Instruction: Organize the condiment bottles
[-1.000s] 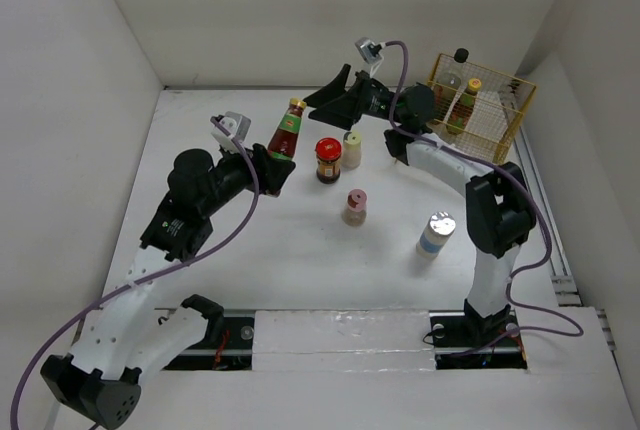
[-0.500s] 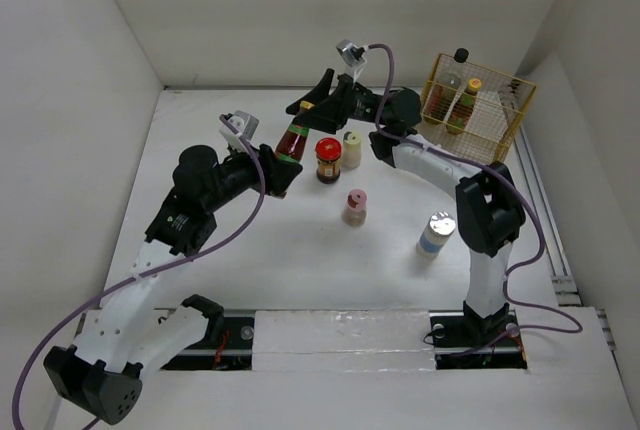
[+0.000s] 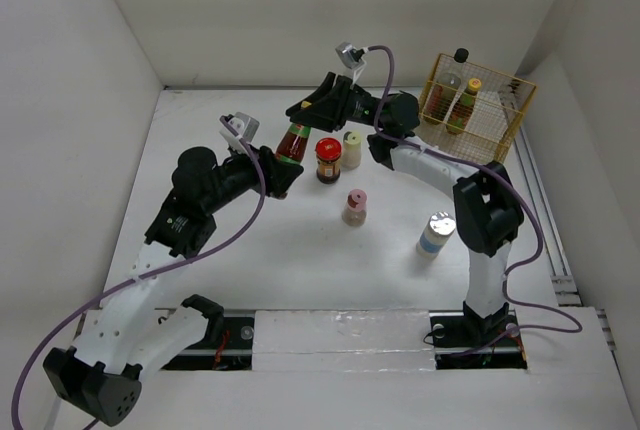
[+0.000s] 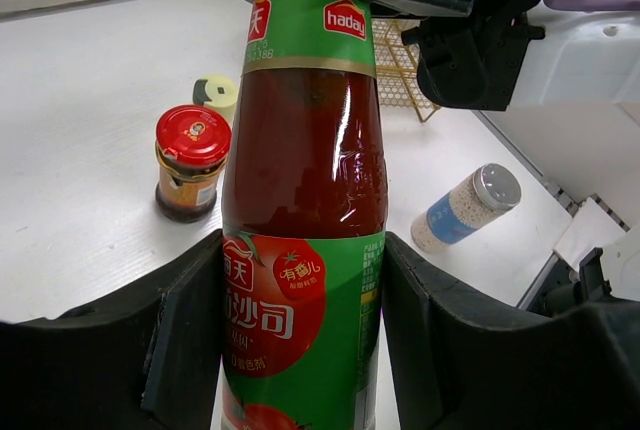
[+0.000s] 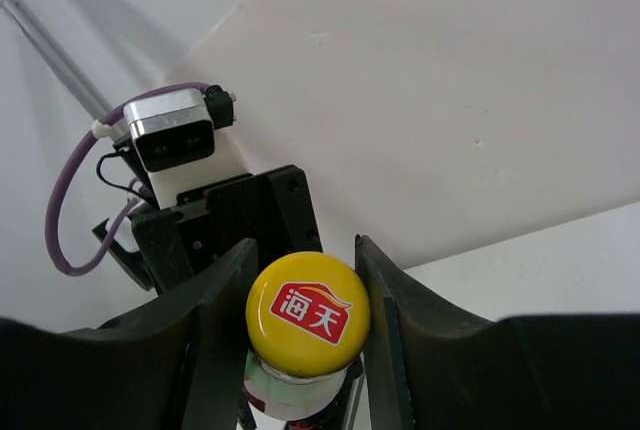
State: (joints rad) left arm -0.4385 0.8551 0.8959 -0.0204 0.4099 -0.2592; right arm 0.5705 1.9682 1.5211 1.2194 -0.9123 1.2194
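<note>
The yellow-capped ketchup bottle [image 3: 293,140], with its red and green label [image 4: 305,200], hangs tilted over the table's back left. My left gripper [image 3: 283,165] is shut on its lower body, both pads flat against the label. From above, my right gripper [image 3: 300,110] has its fingers pressed on either side of the yellow cap [image 5: 307,312]. A red-lidded jar [image 3: 328,158] and a cream bottle [image 3: 352,148] stand just right of it. A pink-capped bottle [image 3: 354,206] and a silver-lidded white-blue bottle [image 3: 437,233] stand nearer me.
The yellow wire basket [image 3: 512,120] sits at the back right, with a black-capped bottle [image 3: 460,58] and another yellow-capped bottle [image 3: 468,100] in it. White walls close in the table at the back and both sides.
My right gripper moved slightly left to the ketchup bottle's top and closed in on its cap. The left gripper kept hold of the bottle.
</note>
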